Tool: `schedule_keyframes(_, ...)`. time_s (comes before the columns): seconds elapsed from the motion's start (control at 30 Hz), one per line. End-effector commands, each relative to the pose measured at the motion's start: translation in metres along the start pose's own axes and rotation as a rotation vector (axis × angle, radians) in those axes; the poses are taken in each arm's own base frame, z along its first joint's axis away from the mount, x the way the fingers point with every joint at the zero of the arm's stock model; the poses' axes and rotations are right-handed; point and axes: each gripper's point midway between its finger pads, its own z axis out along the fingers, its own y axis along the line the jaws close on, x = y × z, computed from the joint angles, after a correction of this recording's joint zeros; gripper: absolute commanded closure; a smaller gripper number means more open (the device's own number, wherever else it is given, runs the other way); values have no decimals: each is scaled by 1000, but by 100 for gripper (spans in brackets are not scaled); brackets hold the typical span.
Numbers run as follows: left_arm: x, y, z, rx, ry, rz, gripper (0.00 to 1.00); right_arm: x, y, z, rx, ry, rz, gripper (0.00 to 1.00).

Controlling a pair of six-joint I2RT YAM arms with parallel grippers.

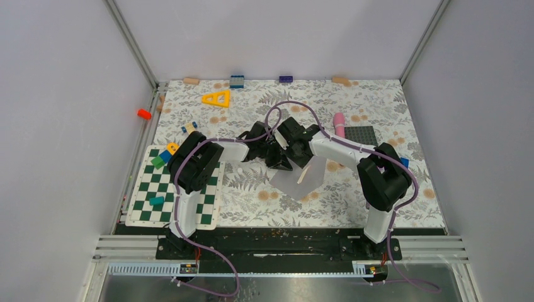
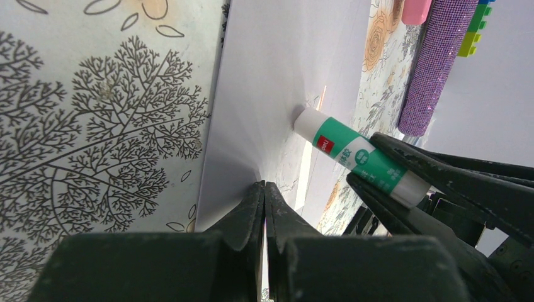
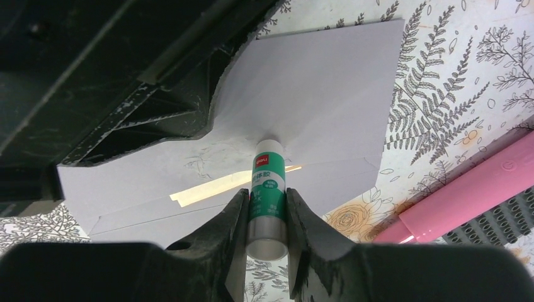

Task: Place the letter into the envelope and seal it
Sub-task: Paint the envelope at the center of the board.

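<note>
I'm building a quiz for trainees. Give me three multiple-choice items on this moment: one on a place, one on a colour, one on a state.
1. The glue stick's tip is A on the chessboard B against the envelope C on the pink tube.
2. Its label is mainly A green B blue C yellow.
3. The left gripper's jaws are A wide open B shut on a block C shut on the envelope.
B: the tip meets the grey paper. A: a green band sits below the white end. C: the jaws pinch the paper's edge.
</note>
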Motion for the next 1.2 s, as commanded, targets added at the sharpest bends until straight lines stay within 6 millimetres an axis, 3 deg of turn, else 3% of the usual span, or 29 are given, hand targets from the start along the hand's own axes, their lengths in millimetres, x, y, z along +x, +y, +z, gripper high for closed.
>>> schedule_keyframes(0.0,13,18,15,-108,-4,73,100,-6,14,11,-73,11,55,100)
schedule_keyframes(0.37,14,19,16,-109,0,71,100,-6,-34,19,200,12,-9,100)
schedule_keyframes(0.53,13,18,15,-107,-2,73,100,-1,-37,26,219,40,-21,100)
schedule_keyframes(0.87,15,19,16,-104,3,68,100,-17,9,19,-43,-16,51,100)
schedule_keyframes(1.17,15,18,17,-102,4,69,100,-25,36,11,-200,-33,80,100)
